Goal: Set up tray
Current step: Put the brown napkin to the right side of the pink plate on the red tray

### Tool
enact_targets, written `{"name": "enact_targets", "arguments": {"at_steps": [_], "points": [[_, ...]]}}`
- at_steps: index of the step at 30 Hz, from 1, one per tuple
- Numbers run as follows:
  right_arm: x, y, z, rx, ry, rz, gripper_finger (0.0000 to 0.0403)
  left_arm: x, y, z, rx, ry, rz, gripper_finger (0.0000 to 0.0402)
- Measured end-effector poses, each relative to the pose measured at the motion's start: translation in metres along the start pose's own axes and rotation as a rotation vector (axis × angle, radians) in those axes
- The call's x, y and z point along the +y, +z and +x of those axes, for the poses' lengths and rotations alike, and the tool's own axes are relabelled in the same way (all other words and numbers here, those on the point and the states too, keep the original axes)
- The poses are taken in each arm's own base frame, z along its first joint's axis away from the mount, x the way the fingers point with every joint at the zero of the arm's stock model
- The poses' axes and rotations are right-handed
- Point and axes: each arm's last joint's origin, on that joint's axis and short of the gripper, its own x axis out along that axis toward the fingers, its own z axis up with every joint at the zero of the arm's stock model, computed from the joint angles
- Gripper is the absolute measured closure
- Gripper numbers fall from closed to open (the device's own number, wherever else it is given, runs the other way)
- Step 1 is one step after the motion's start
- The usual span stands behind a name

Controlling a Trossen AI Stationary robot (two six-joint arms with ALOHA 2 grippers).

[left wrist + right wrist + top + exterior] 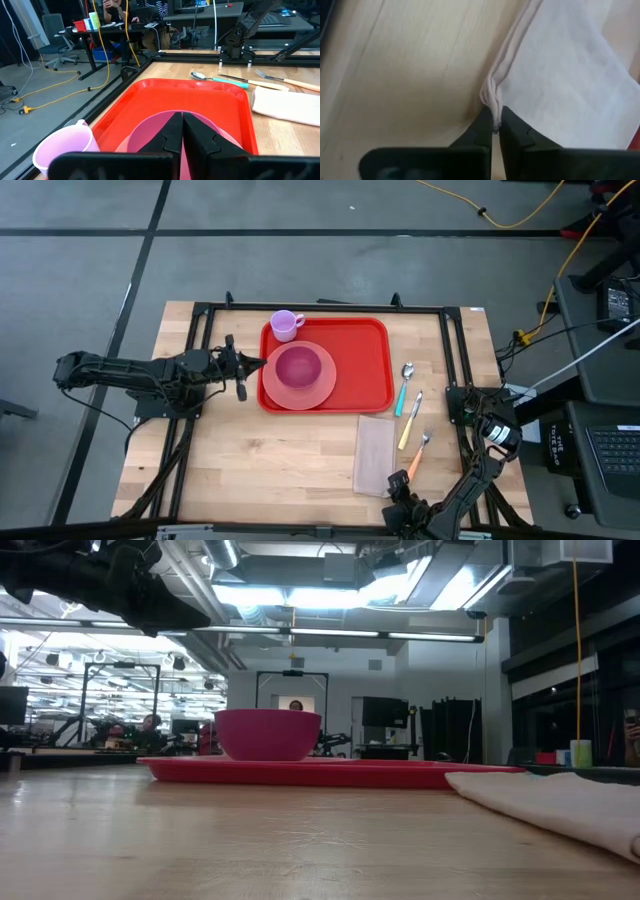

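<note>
my right gripper point(494, 125) is down at the near edge of the table, its 2 fingers pinched tight on a bunched fold of the beige napkin point(375, 452) at its near end. the red tray point(360, 370) lies farther up the table and to the left of that grip, with the napkin's long axis running away from me, its far short edge just beside the tray's near right corner; they may be touching, i cannot tell. so the cloth has to travel up and leftward onto the bare right half of the tray. my left gripper point(181, 131) hangs clenched and empty just off the tray's left rim, over the pink bowl point(297, 366) side, nearer the tray but not on the napkin.
</note>
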Motion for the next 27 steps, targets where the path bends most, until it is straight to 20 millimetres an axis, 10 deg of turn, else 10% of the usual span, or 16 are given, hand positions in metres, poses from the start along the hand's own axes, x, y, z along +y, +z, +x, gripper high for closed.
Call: {"name": "enact_targets", "arguments": {"at_steps": [11, 27], "points": [[-0.009, 0.006, -0.002, -0.008, 0.007, 0.03, 0.0387, 0.0, 0.0, 0.0, 0.0, 0.0, 0.0, 0.0398], [-0.083, 0.024, -0.052, -0.153, 0.024, 0.235, 0.0387, 0.0, 0.0, 0.0, -0.001, 0.0, 0.0, 0.0398]]}}
